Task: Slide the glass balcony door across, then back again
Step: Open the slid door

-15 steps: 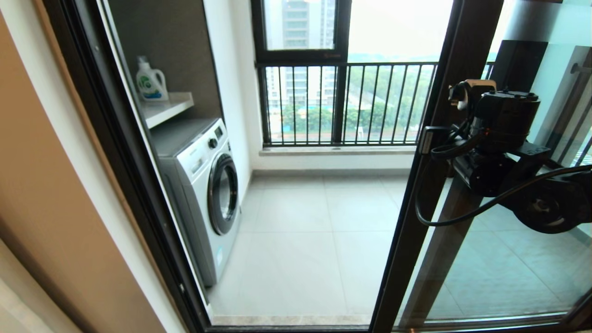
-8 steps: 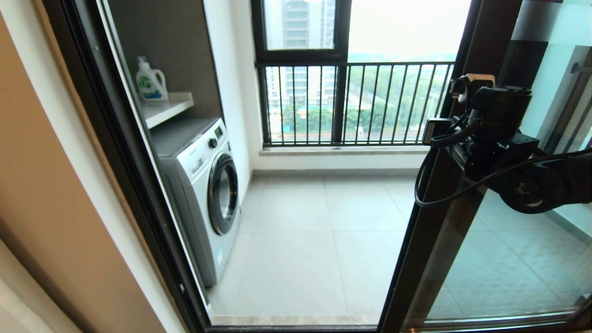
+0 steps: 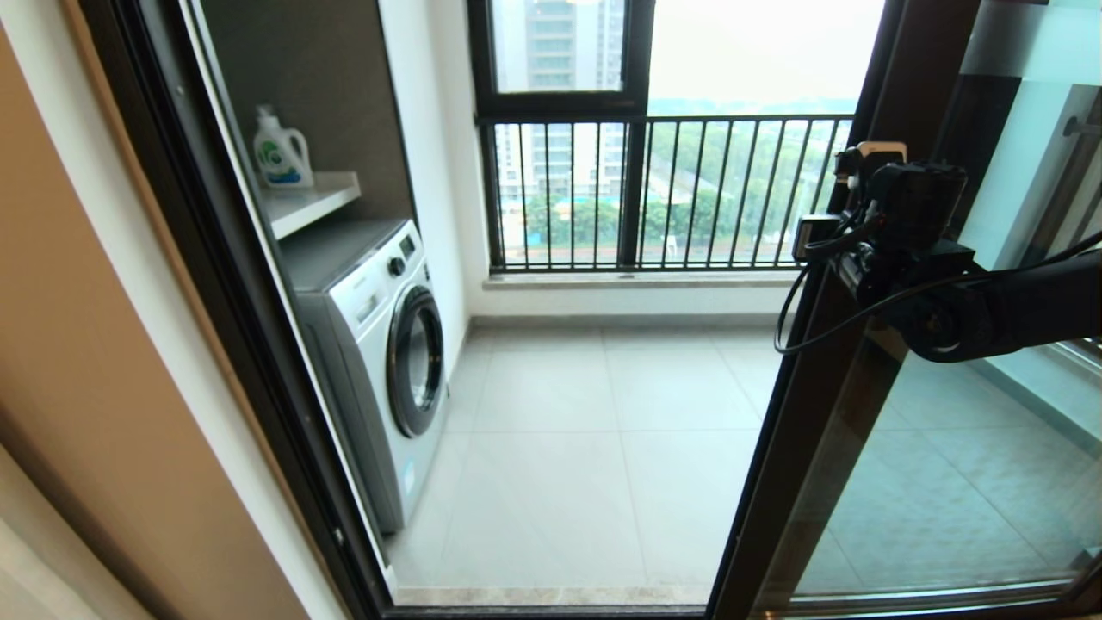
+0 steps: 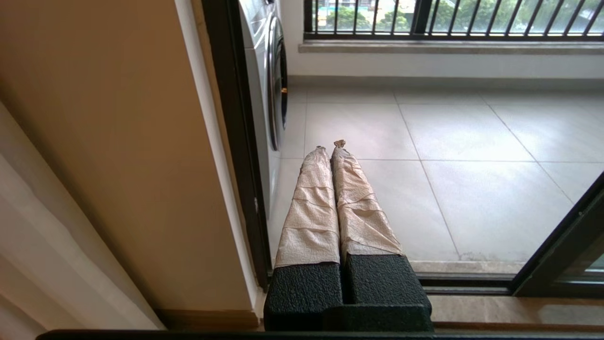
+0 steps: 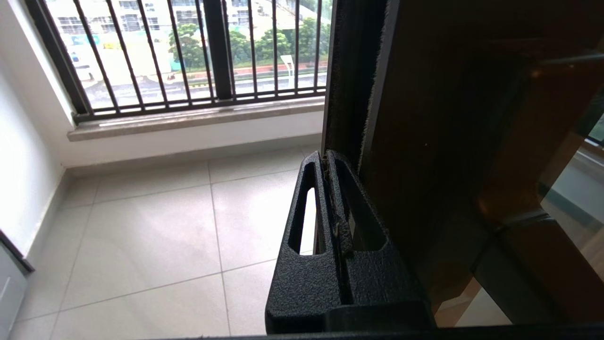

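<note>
The glass balcony door (image 3: 805,448) stands slid over to the right, its dark brown upright slanting across the head view with clear glass behind it. My right gripper (image 3: 814,239) is shut, and its black fingers lie against the leading edge of that upright (image 5: 424,118). In the right wrist view the right gripper (image 5: 324,158) has its tips at the frame's brush seal. I cannot make out the black bar handle. My left gripper (image 4: 330,146) is shut on nothing and hangs low near the left door jamb, its tape-wrapped fingers pointing over the threshold.
A white washing machine (image 3: 387,344) stands inside the balcony on the left, under a shelf with a detergent bottle (image 3: 280,151). The far window with black railing bars (image 3: 646,189) closes the back. The dark left jamb (image 3: 224,284) and the floor track (image 4: 472,283) bound the wide doorway.
The door's upright has slid further to the right, and my right gripper has gone with it. The doorway is wider. Most of the travel came in the first half second.
</note>
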`<state>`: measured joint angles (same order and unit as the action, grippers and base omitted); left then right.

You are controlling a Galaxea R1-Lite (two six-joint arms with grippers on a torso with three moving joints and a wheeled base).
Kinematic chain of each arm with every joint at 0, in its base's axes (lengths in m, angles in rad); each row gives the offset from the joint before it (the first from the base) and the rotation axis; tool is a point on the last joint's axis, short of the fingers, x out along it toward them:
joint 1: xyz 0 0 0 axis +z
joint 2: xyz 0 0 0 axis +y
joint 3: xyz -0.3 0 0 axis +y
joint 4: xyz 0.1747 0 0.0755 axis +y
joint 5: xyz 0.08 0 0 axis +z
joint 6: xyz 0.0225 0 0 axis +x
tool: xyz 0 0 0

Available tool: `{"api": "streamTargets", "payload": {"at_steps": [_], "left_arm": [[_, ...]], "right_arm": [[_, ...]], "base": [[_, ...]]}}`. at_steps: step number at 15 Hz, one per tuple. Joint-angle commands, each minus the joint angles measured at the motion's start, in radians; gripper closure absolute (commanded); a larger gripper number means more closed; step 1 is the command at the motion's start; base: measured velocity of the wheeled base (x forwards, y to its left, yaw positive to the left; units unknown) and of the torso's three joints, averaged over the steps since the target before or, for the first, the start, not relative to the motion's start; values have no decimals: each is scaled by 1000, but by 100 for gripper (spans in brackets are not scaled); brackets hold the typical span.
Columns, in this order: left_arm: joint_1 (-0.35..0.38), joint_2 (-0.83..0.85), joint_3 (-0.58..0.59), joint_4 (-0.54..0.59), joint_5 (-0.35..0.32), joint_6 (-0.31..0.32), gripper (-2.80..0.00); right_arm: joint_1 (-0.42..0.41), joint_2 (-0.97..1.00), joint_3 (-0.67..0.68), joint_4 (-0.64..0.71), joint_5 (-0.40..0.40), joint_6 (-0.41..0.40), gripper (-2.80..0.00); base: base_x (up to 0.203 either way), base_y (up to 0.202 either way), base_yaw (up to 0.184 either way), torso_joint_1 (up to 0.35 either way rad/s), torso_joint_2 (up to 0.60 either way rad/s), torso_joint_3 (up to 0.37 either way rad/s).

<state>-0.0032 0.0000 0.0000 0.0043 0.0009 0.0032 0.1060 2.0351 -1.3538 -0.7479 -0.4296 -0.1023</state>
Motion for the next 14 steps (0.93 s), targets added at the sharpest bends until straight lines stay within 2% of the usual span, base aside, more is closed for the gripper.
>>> {"api": "streamTargets", "payload": {"at_steps": [1,10,14], "left_arm": [[0,2,0,0,1,0,0],[0,2,0,0,1,0,0],[0,2,0,0,1,0,0]], "right_arm": [[-9,20,-10,-4,-3,-5,0],[-96,20,-18,-4,1,-19,0],[-135,21,-25,-4,32,-20,0]], "base": [[0,0,0,0,0,0],[0,0,0,0,0,0],[0,0,0,0,0,0]]}}
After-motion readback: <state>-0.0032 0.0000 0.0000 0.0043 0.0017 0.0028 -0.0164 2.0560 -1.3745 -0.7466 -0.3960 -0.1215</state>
